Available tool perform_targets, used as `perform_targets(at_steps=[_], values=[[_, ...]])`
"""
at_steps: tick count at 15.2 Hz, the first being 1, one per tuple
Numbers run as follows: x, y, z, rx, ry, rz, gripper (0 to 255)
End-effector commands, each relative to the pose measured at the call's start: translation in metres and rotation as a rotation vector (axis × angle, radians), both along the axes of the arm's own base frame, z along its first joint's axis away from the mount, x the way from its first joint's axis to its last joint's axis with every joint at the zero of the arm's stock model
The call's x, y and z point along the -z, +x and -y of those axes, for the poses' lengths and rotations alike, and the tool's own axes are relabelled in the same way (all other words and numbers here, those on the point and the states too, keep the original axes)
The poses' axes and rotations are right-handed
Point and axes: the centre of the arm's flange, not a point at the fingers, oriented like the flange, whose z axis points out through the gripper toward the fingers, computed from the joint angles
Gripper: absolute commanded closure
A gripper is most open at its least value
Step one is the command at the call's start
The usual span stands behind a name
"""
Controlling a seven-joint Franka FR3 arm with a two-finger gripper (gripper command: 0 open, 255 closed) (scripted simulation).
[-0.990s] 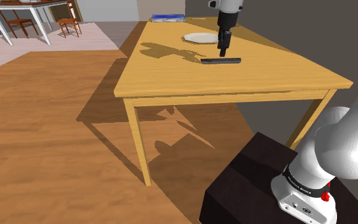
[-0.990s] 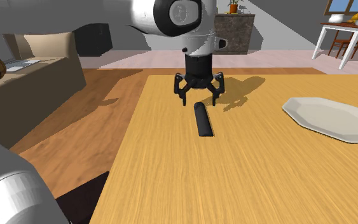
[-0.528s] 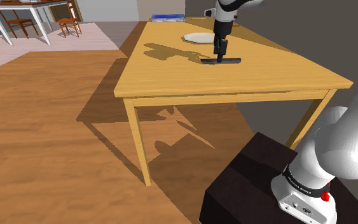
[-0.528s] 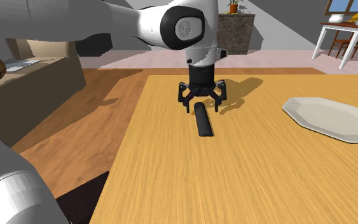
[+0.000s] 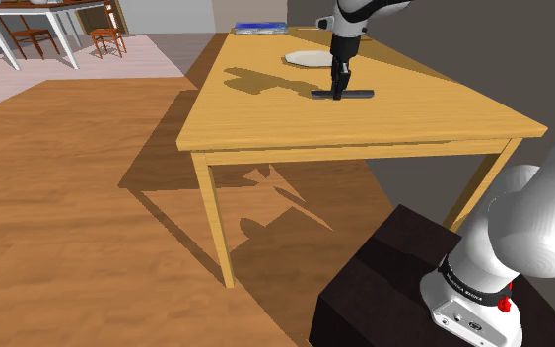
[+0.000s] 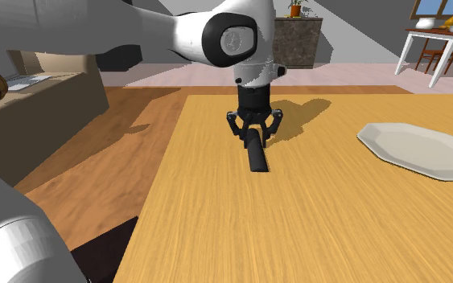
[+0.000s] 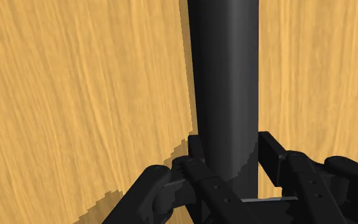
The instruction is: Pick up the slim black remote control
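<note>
Wood-plank floor under a light wooden counter. Slim black remote lies flat on the counter, directly under the jaws. Jaws point straight down and are closed in on one end of the remote, one finger against each long side. Wrist view: the remote runs straight out from between the fingers, the rest of its length sticking out past the jaws. White plate sits on the counter beyond the jaws, apart from the remote. Flat blue item lies further beyond the jaws, at the counter's far edge. White arm rises from the dark stand. Lettering on the black band at the arm's base is too small to read. No readable markings on the remote.
</note>
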Motion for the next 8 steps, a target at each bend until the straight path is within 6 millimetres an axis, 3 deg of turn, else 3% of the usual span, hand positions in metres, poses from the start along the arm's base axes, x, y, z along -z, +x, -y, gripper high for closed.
perform_targets(at_steps=[1,4,8], values=[[0.002,0.0,0.0,0.001,0.0,-0.003,255],[0.002,0.001,0.001,0.001,0.0,-0.003,255],[-0.019,0.001,0.001,0.001,0.0,-0.003,255]])
